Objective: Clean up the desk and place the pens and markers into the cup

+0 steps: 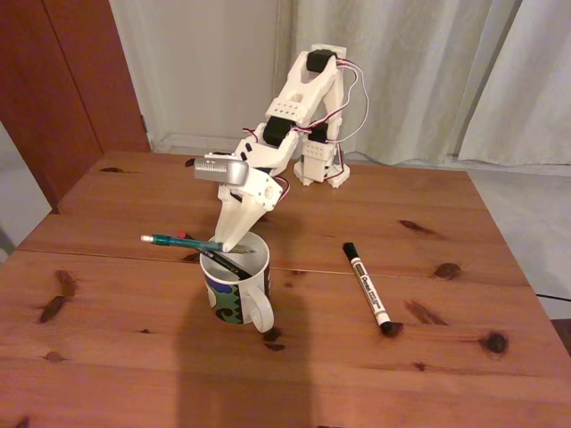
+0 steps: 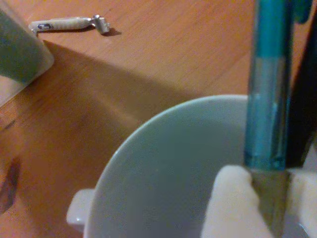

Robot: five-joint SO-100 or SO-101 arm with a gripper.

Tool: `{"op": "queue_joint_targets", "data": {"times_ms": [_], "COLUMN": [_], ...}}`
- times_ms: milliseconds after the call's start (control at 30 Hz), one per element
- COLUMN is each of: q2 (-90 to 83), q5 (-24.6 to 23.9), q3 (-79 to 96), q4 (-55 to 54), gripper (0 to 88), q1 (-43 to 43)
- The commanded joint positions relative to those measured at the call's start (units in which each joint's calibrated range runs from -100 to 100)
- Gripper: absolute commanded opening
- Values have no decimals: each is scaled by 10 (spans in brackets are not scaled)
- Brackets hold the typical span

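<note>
We see gripper (image 1: pixel 234 239) pinching teal pen (image 1: pixel 178 241) over mug (image 1: pixel 234 287) rim (black pen (image 1: pixel 227 261) inside), marker (image 1: pixel 367 286) right on desk (image 1: pixel 116 357).

Carried black printed text along the white barrel of the marker (image 1: pixel 368 287) in the fixed view, too small to read. Nothing else legible anywhere.

Probably a home: white curtains (image 1: pixel 419 71) behind a wooden desk (image 1: pixel 134 357).

The cup (image 2: pixel 163 163) is cut off by the wrist view's lower edge.
</note>
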Motion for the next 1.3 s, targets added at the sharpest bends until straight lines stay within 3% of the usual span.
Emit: {"op": "queue_joint_targets", "data": {"times_ms": [0,200,800,900,1267], "q2": [-2,-5,-35,-81,-243], "q5": [-2,-1,-2,-20,-29], "q3": [-5,-5,-14,-4,5], "q4": [-12,-12,-11,-2,271], "gripper": [39,148,152,152,149], "q1": [11,22,21,18,6]}}
